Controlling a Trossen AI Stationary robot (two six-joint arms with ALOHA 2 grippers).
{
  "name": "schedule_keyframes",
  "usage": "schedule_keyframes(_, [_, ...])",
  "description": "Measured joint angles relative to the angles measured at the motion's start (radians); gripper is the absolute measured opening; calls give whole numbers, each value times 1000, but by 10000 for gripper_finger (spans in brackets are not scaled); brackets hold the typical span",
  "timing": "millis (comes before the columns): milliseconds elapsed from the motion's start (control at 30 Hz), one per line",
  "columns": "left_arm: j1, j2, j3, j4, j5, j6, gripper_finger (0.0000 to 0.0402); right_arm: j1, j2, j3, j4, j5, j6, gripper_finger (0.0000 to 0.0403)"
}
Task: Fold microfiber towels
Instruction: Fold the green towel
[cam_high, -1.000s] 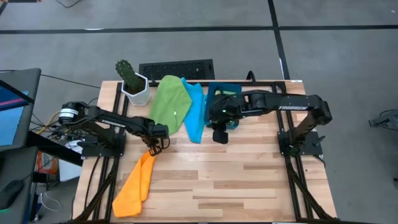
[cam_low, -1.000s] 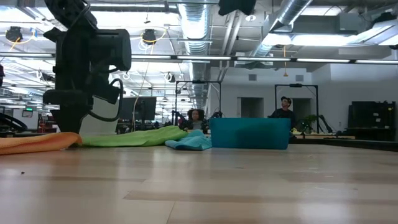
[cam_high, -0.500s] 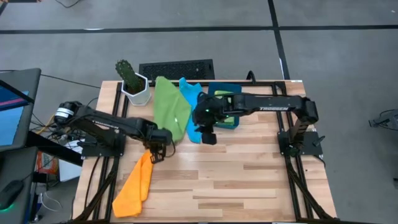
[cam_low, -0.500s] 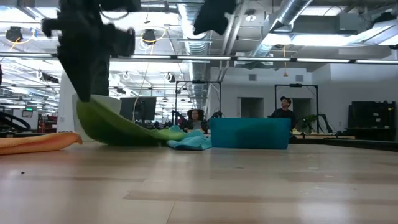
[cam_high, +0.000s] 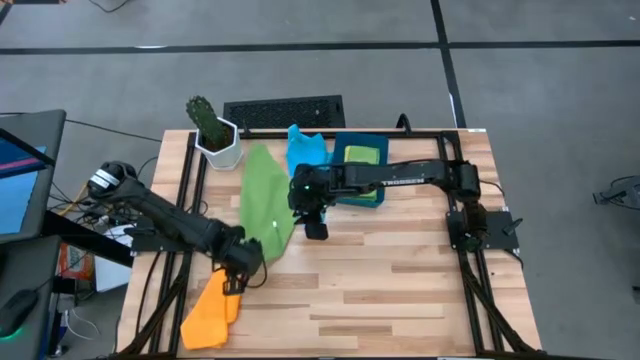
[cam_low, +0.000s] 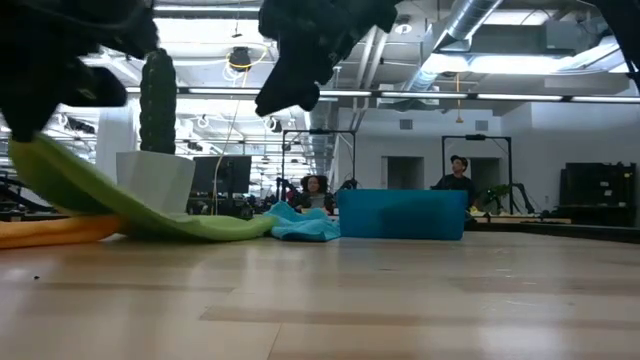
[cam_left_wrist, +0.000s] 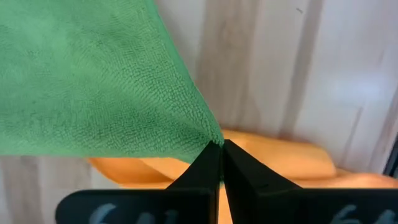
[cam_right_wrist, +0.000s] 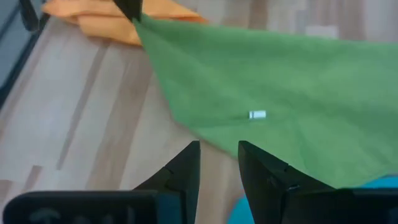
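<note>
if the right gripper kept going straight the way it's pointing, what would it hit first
Most likely the green towel: it spreads right ahead of the open right gripper in its wrist view. Depth is unclear, so how soon is hard to say.

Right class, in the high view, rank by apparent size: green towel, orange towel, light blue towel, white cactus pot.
1. Green towel
2. Orange towel
3. Light blue towel, partly hidden by the arm, so close to orange
4. White cactus pot

Left fingers (cam_left_wrist: 219, 163) pinched (right (cam_right_wrist: 219, 163) parted)
</note>
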Motion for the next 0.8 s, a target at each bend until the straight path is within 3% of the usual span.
schedule_keyframes(333, [-237,0,0,16,-62,-241,0,36,10,1,108,-17,53,133])
schedule_keyframes(567, [-259,-1,1,16,-162,-364,0,24,146,1,345,-26,-10,132])
schedule_keyframes(800, [-256,-2,1,15,-166,-428,0,-24,278,10,427,-40,-15,136])
